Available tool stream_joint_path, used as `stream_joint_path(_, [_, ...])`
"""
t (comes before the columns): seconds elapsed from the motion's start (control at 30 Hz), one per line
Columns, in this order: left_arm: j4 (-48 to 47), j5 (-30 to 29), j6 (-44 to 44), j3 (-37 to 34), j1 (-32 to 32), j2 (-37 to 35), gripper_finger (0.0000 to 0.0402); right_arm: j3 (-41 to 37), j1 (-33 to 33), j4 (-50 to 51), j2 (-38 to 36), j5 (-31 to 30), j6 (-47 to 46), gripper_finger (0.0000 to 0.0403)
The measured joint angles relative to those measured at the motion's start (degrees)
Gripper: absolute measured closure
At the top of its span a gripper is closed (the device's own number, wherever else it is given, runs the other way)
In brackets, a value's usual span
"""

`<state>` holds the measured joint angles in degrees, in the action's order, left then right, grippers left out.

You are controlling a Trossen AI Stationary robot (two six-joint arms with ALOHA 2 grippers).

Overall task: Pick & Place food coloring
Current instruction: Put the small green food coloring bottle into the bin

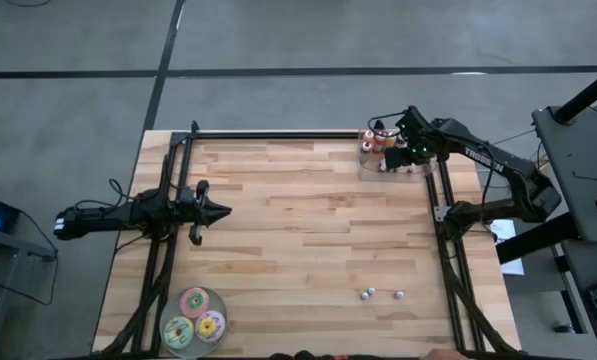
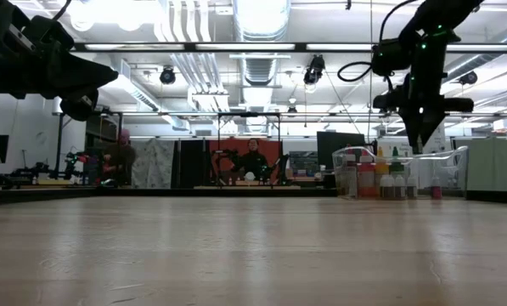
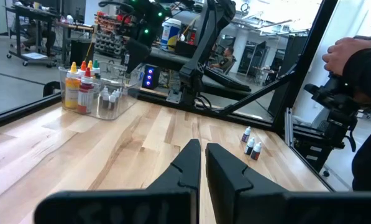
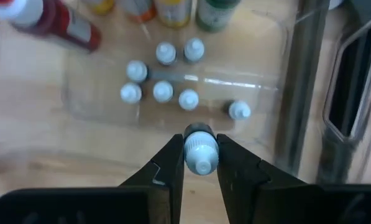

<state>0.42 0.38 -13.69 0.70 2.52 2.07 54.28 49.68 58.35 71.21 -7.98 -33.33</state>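
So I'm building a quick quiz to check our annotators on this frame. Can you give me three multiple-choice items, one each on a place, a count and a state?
1. Where does the clear container stand?
A. Beside the discs
B. Below the right gripper, by the table's right edge
C. In the middle of the table

2. How many flat round discs lie on the table?
A. One
B. Three
C. Five

3. What state is the right gripper in?
A. Wide open and empty
B. Shut on a disc
C. Shut on a small bottle

Key: 1 B, the high view shows the gripper over the container at the right edge. 2 B, pink, green and yellow discs sit together. 3 C, the right wrist view shows a pale cap pinched between both fingers.
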Motion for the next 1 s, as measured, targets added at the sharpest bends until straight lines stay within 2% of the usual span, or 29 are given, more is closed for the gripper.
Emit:
stream_joint_path(0.33, [0.0,0.0,0.0,0.0,0.0,0.0,0.0402,-1.1,2.8,-3.9,1.0,-1.4,-0.8,0.0332])
stream_joint_path(1.0, [0.0,0.0,0.0,0.0,0.0,0.0,0.0402,0.1,2.8,-4.8,1.3,-0.3,-2.1,0.0332])
